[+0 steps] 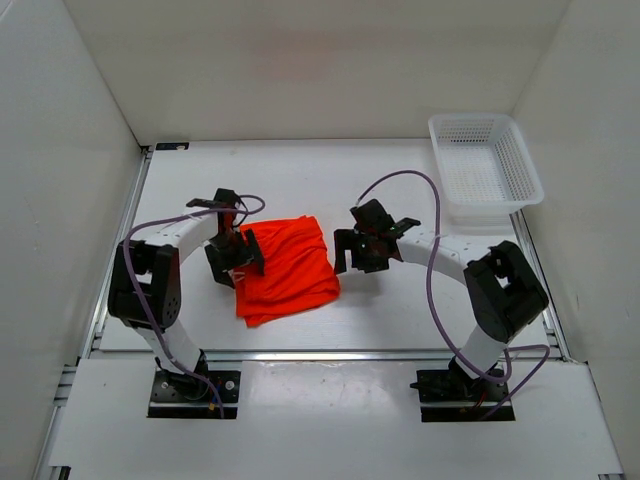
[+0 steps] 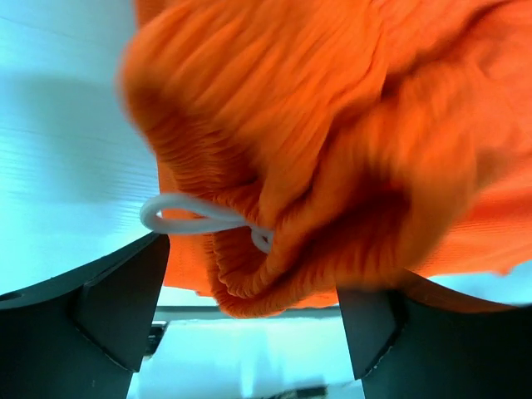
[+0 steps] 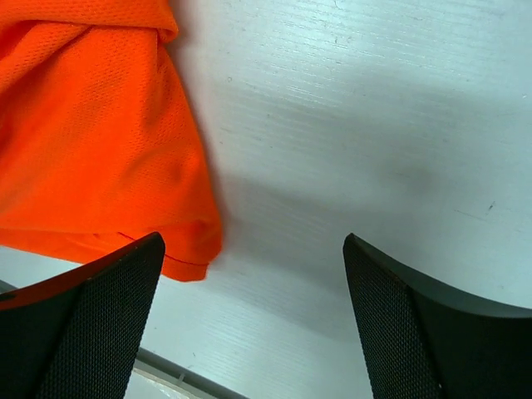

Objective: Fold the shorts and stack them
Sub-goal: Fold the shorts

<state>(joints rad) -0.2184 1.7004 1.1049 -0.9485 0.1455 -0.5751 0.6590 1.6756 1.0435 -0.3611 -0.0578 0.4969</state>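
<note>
Top external: bright orange-red soft fabric shorts (image 1: 287,272) lie loosely folded on white table (image 1: 400,190), centre-left; left gripper (image 1: 235,258) spread around bunched waistband (image 2: 274,249), right gripper (image 1: 358,252) spread, empty, just beside. Risk: pinching only white drawstring loop (image 2: 191,218), fold unravels

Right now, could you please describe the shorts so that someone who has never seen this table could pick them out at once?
Start at the white table. Just left of centre lie the shorts, a folded bundle with the left gripper over its left edge. They are the only bright orange-red thing; the basket in the far right corner is white.
</note>
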